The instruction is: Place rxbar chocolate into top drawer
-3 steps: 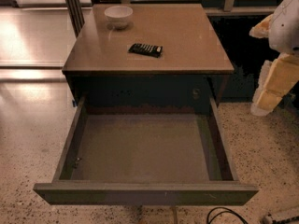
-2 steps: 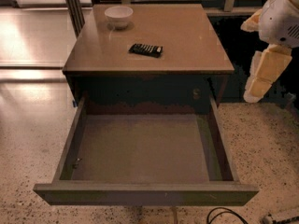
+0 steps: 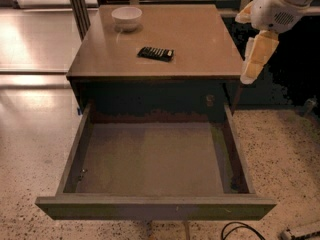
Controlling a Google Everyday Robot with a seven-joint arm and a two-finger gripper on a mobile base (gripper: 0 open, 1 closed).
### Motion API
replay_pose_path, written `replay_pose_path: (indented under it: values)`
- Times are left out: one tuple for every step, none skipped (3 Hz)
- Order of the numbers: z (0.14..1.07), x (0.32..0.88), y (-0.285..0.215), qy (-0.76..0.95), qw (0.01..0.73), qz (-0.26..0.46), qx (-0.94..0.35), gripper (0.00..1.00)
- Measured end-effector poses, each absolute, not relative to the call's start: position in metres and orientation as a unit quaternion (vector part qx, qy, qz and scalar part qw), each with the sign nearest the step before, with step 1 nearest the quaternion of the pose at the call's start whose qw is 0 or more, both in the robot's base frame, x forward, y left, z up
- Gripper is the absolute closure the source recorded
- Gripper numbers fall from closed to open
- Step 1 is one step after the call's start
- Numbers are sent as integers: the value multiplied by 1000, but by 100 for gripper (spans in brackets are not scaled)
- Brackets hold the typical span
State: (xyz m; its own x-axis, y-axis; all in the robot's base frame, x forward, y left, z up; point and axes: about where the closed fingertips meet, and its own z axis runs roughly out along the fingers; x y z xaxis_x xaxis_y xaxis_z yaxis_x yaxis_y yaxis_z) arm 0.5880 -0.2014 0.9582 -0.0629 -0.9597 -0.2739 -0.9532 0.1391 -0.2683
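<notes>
The rxbar chocolate [image 3: 156, 53] is a small flat black bar with white marks. It lies on the cabinet top [image 3: 200, 39], near the middle. The top drawer [image 3: 155, 156] is pulled fully open below it, and its grey-brown bottom holds nothing. My gripper [image 3: 256, 58] hangs at the upper right, above the cabinet's right edge, to the right of the bar and well apart from it. It holds nothing that I can see.
A white bowl [image 3: 126, 17] stands at the back left of the cabinet top. Speckled floor [image 3: 285, 159] surrounds the cabinet. A black cable [image 3: 240, 230] lies on the floor by the drawer's front right corner. Dark furniture stands behind at the right.
My arm and gripper have moved back and to the left, toward the cabinet's right edge. The bar, the bowl and the drawer have not moved.
</notes>
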Motion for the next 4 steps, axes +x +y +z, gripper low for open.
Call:
replay_pose_path:
  values:
    - [958, 588, -201, 729, 195, -8, -656, 0]
    - [958, 596, -195, 721, 205, -6, -662, 0]
    - [955, 618, -177, 697, 213, 2, -685, 0]
    - [951, 649, -156, 669, 217, 3, -711, 0]
